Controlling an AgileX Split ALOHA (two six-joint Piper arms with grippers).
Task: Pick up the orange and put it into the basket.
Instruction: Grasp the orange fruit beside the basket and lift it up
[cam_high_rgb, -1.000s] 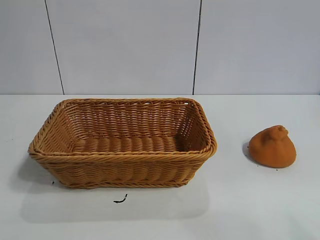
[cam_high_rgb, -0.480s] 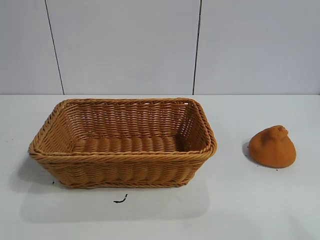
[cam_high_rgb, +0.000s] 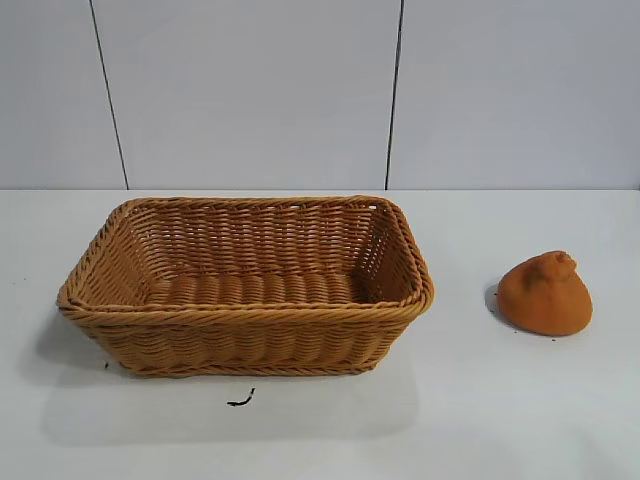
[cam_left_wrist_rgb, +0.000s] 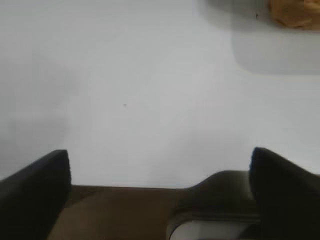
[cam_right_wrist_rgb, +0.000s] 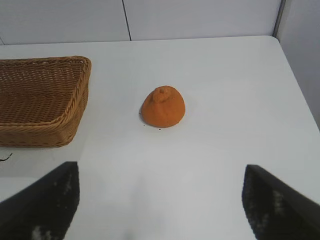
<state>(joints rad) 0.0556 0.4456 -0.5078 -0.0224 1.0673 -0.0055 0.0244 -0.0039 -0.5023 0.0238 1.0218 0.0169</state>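
Note:
The orange (cam_high_rgb: 546, 293) is a dull brownish-orange lumpy fruit with a bump on top. It sits on the white table to the right of the basket (cam_high_rgb: 245, 312), apart from it. The basket is a large tan wicker one with nothing in it. Neither arm shows in the exterior view. My right gripper (cam_right_wrist_rgb: 161, 197) is open and empty, well short of the orange (cam_right_wrist_rgb: 163, 107), which lies ahead of it with the basket (cam_right_wrist_rgb: 42, 100) beside. My left gripper (cam_left_wrist_rgb: 160, 172) is open and empty over bare table near its edge; a corner of the basket (cam_left_wrist_rgb: 295, 12) shows far off.
The white table (cam_high_rgb: 480, 410) runs to a pale panelled wall (cam_high_rgb: 250, 90) behind. A small black mark (cam_high_rgb: 240, 400) lies on the table in front of the basket. The table's right edge (cam_right_wrist_rgb: 300, 90) shows in the right wrist view.

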